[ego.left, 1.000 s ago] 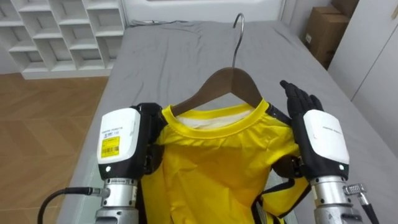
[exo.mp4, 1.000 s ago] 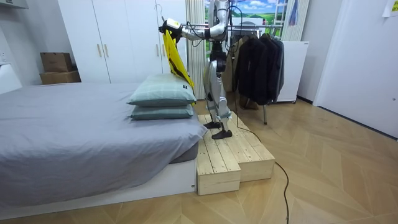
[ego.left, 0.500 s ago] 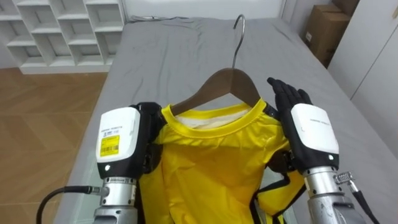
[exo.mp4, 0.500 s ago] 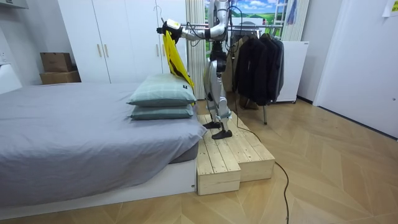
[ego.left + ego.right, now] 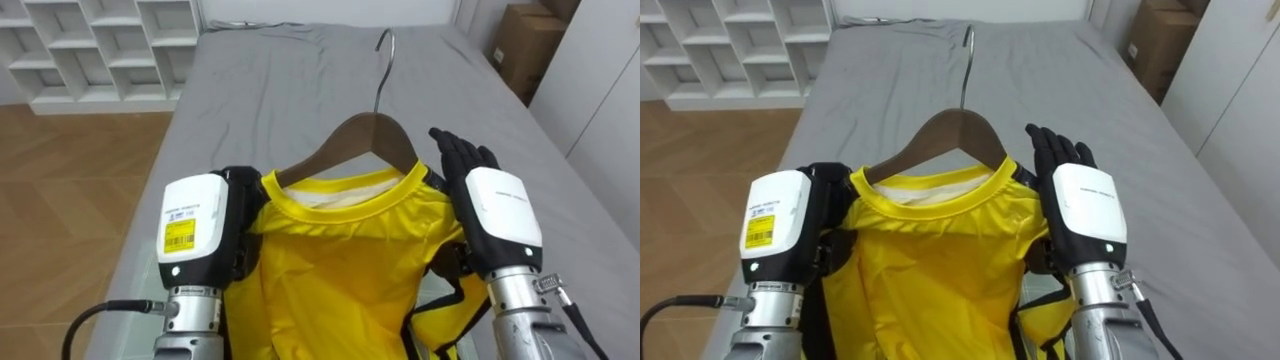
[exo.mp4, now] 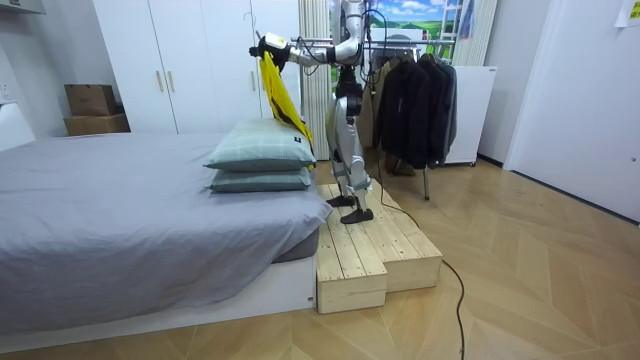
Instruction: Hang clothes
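We carry the yellow shirt on its hanger above the bed. The right hand is flat, released; the left hand is shut, gripping the hanger with the shirt. Next, we should turn and hook it beside the dark clothes.

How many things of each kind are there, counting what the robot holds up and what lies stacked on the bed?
Yellow shirt: 1
Wooden hanger: 1
Pillows: 2
Total: 4
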### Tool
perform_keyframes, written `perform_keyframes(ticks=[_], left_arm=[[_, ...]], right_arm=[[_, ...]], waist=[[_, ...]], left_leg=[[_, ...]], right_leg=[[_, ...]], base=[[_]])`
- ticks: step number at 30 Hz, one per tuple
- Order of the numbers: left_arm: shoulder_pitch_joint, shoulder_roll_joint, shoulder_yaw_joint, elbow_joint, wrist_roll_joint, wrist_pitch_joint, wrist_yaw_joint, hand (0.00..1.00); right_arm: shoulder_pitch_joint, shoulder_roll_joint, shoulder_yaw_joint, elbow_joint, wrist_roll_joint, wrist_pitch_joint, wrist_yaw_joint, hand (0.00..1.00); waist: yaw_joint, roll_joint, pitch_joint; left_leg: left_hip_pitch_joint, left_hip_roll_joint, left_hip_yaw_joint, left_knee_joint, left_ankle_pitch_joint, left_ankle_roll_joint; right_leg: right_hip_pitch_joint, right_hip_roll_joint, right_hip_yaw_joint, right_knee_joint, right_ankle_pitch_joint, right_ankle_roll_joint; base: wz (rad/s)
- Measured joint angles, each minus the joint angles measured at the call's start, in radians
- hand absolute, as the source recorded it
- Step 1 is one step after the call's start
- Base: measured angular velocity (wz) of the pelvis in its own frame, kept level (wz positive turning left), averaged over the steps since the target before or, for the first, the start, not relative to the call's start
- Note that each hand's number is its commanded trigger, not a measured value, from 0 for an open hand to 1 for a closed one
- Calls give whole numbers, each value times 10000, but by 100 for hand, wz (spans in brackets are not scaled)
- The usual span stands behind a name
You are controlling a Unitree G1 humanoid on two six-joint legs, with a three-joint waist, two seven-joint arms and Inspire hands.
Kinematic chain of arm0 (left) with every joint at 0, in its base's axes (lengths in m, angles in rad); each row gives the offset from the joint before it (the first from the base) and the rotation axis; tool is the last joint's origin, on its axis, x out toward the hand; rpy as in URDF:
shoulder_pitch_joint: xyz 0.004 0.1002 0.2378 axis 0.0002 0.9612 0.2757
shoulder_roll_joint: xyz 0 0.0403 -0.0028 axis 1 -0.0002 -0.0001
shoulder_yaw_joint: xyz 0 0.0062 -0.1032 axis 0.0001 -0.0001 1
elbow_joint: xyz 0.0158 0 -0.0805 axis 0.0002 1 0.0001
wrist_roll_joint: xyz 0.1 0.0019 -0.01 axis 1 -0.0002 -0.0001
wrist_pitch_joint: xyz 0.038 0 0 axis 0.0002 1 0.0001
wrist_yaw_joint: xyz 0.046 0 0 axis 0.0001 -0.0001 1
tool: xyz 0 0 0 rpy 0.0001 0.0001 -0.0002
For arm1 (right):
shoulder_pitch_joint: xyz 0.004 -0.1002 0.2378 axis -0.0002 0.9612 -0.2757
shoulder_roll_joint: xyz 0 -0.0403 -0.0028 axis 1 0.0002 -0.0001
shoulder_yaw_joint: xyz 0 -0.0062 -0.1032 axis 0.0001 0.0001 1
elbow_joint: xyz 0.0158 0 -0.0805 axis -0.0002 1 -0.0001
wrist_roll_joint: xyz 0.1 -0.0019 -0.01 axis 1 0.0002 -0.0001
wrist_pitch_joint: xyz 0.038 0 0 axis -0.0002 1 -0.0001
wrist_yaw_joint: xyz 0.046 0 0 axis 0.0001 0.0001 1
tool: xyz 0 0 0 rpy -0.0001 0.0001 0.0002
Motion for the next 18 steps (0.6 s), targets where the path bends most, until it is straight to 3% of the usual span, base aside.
perform_keyframes(ticks=[13, 14, 15, 16, 17, 18], left_arm=[[4, 82, -80, 3, 10, 100, -61, 100], [3, 96, -97, 3, 7, 121, -61, 100], [4, 109, -121, 3, 8, 154, -61, 100], [4, 114, -145, 3, 8, 174, -61, 100], [4, 119, -149, 3, 11, 181, -61, 100], [4, 132, -152, 3, 15, 184, -61, 100]], right_arm=[[-23, 0, 102, 339, 158, 0, -17, 0], [-23, 0, 124, 354, 187, 3, -17, 7], [-29, 0, 133, 393, 202, 3, -14, 54], [-32, 0, 134, 421, 217, 3, -11, 71], [-32, 0, 134, 429, 216, 3, -8, 100], [-34, 0, 133, 438, 198, 2, 0, 100]], waist=[[9, -5, -2], [14, -5, -2], [15, -5, -2], [15, -4, -2], [28, -4, -2], [11, -4, -2]], left_leg=[[60, 67, -149, -10, -1, -2], [61, 67, -153, -11, -1, -2], [61, 64, -154, -12, -1, -2], [61, 62, -155, -13, -1, -2], [61, 61, -156, -13, -1, -2], [61, 53, -156, -13, -1, -2]], right_leg=[[77, 5, -180, 5, 8, -10], [78, 6, -180, 6, 8, -10], [78, 6, -180, 6, 9, -13], [78, 5, -180, 7, 12, -18], [78, 6, -183, 8, 14, -21], [78, 5, -189, 7, 16, -24]], base=[[2], [0], [0], [0], [0], [0]])
